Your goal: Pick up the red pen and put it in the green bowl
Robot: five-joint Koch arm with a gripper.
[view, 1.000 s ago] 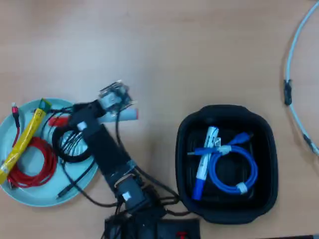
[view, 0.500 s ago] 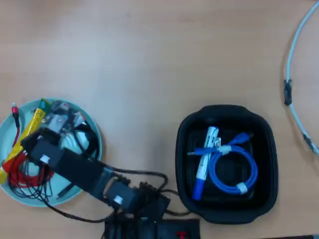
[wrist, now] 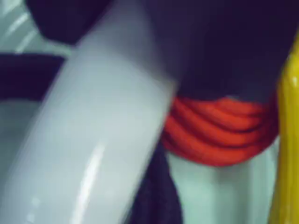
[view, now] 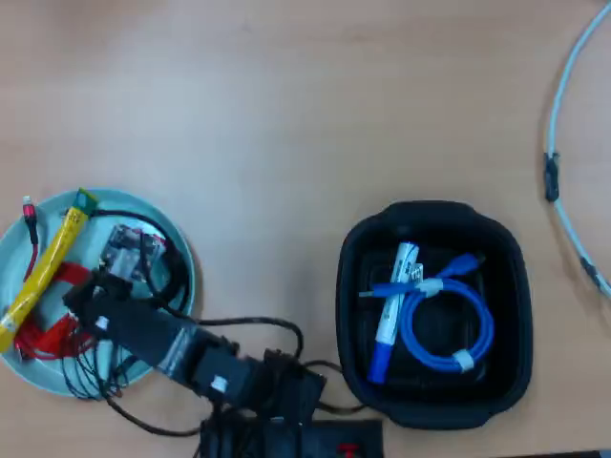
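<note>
The green bowl sits at the left of the overhead view, and my arm reaches over it from the bottom edge. My gripper is low inside the bowl, its fingers hidden under the wrist and its circuit board. In the wrist view the red pen shows only as a blurred white barrel running diagonally, very close, with a dark jaw pressed over it. Its red cap is out of sight. Pale bowl floor lies just beneath.
The bowl also holds a yellow marker, a coiled red cable and black cable. A black tub on the right contains a blue-capped marker and blue cable. A white cable curves along the far right.
The arm swung left from the bowl's right rim to over the bowl, carrying the pen, then settled lower and slightly toward the bottom edge.
</note>
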